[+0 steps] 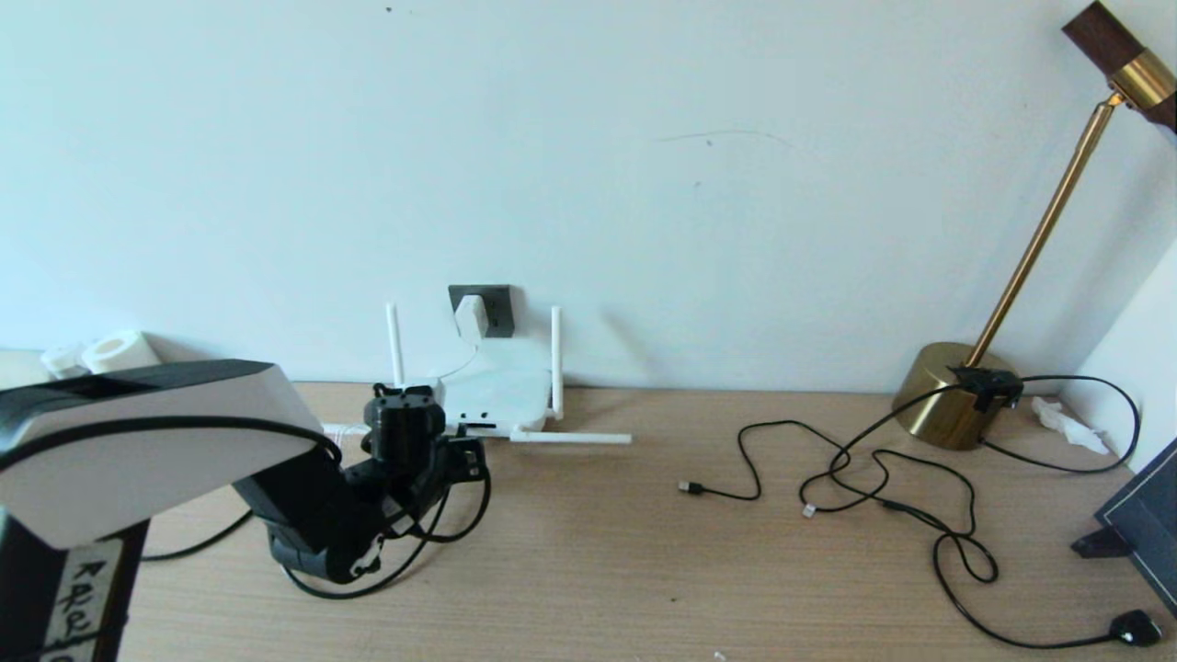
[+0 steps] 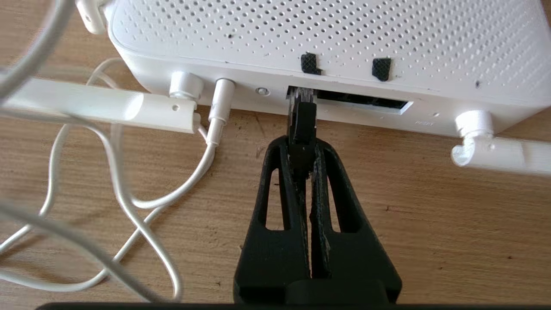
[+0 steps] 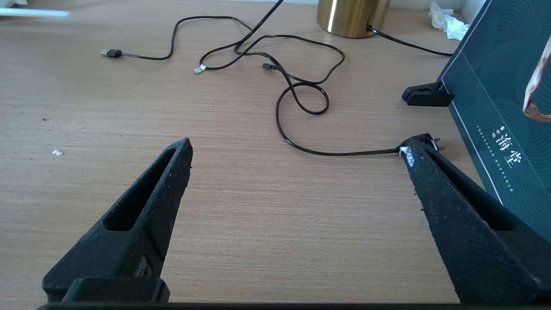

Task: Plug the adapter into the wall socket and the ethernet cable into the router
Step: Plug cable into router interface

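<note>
The white router (image 1: pixel 497 386) lies flat against the wall with its antennas out. Above it, the white adapter (image 1: pixel 469 315) sits in the dark grey wall socket (image 1: pixel 495 308), and its thin white cord (image 2: pixel 172 198) runs into the router's front (image 2: pixel 327 38). My left gripper (image 2: pixel 301 146) is shut on the black connector of the ethernet cable (image 2: pixel 302 122). The connector's tip is in the end of the dark port slot (image 2: pixel 366 101). In the head view the left gripper (image 1: pixel 464 452) is right at the router's front edge. My right gripper (image 3: pixel 297 144) hangs open over bare table.
A brass lamp (image 1: pixel 956 405) stands at the back right, with thin black cables (image 1: pixel 883 478) sprawled across the table before it. A black plug (image 1: pixel 1136 628) and a dark box (image 1: pixel 1145 524) are at the right edge. White rolls (image 1: pixel 115 349) sit at the far left.
</note>
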`<state>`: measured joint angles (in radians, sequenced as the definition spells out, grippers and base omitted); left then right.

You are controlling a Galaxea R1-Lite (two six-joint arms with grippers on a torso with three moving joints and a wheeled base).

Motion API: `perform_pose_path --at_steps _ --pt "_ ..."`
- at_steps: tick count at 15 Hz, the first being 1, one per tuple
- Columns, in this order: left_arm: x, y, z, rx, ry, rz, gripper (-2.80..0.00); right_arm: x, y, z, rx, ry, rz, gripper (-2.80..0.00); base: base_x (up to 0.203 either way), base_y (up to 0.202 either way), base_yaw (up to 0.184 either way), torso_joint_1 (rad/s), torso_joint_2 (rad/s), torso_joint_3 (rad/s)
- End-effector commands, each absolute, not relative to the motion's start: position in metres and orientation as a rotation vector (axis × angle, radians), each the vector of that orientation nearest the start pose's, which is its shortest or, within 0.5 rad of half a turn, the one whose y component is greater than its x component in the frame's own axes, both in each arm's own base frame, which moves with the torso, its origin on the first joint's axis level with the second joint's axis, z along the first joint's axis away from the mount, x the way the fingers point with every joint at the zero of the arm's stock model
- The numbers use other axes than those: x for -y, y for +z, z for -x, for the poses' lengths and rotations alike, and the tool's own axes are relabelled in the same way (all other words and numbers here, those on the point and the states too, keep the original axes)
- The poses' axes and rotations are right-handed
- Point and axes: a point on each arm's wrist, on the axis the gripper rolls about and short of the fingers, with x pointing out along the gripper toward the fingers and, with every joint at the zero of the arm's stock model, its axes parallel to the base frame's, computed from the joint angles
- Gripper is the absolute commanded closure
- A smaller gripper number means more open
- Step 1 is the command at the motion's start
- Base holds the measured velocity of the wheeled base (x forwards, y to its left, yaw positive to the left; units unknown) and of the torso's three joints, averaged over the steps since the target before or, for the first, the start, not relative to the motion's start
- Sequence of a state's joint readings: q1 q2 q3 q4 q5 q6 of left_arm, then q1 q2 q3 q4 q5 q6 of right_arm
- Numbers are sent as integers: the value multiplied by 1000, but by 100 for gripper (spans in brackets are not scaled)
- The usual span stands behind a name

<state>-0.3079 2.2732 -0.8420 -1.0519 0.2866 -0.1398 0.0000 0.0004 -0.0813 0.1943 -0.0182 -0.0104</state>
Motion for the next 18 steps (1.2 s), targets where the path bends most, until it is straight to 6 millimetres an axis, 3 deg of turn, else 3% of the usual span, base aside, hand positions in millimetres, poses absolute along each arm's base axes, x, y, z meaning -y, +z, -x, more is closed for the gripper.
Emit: perform_pose_path --at_steps 1,18 --pt "111 27 -369 -369 5 26 0 0 78 30 -115 -18 12 -280 0 0 0 0 0 0" --pt "122 28 -372 -395 -19 14 0 0 78 30 -114 -18 12 -280 0 0 0 0 0 0"
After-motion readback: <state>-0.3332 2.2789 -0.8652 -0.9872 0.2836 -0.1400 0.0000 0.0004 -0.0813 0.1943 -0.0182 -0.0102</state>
